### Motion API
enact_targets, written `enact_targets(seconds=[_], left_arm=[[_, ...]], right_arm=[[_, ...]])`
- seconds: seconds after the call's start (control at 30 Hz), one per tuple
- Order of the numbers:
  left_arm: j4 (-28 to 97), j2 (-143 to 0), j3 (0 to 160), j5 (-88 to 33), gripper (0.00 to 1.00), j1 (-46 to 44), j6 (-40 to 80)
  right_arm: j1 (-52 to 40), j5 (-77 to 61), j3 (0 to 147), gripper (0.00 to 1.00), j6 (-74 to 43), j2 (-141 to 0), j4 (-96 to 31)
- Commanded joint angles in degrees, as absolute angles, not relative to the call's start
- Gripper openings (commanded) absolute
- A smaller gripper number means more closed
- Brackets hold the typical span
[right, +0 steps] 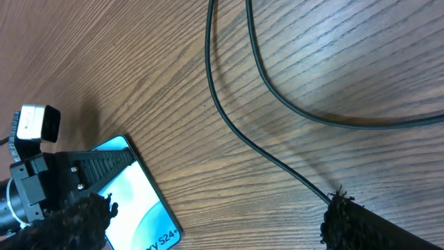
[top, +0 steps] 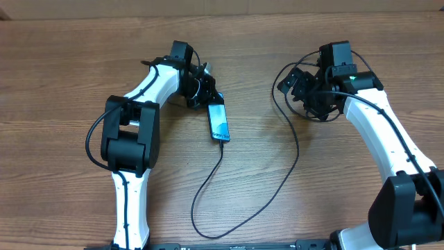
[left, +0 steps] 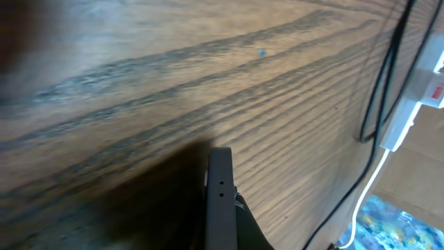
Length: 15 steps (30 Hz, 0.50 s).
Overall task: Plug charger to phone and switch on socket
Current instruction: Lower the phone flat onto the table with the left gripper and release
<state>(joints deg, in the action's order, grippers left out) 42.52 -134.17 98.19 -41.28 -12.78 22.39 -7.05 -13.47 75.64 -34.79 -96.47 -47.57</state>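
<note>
Charger [top: 298,146] is lying slack on the table [top: 69,69], looping from the phone's [top: 219,123] lower end toward my right claw [top: 306,96], which is gaping wide, empty. Thin, limp and light, it is asking for a pinch at its rigid connector. My left claw [top: 205,87] is sitting closed at the phone's upper end.

- We see a table [top: 62,62] of brown wood with a pronounced grain and a low satin finish.
- The phone [top: 219,121], near centre, shows a glossy, glass-like screen within dark edges.
- The charger [right: 209,42], running from 12 toward 5 o'clock in our right wrist view, looks like smooth, matt black rubber or plastic.
- The socket [left: 416,94], at 3 o'clock in our left wrist view, is smooth white plastic.
- The right gripper [right: 222,232] carries rough, fuzzy black pads [right: 378,226].
- The arm shells [top: 385,135] are glossy white plastic.
</note>
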Motion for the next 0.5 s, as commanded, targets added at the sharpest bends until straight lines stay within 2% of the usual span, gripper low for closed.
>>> enact_targets(seconds=[0.0, 0.17, 0.3, 0.47], left_arm=[[42.6, -133.8, 97.6, -40.1, 0.06, -13.5, 23.4], [42.7, -133.8, 97.6, -40.0, 0.15, -13.6, 23.4], [42.8, -133.8, 97.6, -40.0, 0.14, -13.6, 23.4], [42.9, -133.8, 97.6, -40.0, 0.19, -13.6, 23.4]], right_arm=[[-6.7, -12.9, 76.2, 1.0, -34.4, -94.9, -47.3], [-6.7, -12.9, 76.2, 1.0, -34.4, -94.9, -47.3], [-6.7, -12.9, 76.2, 1.0, -34.4, -94.9, -47.3], [-6.7, -12.9, 76.2, 1.0, -34.4, -94.9, -47.3]])
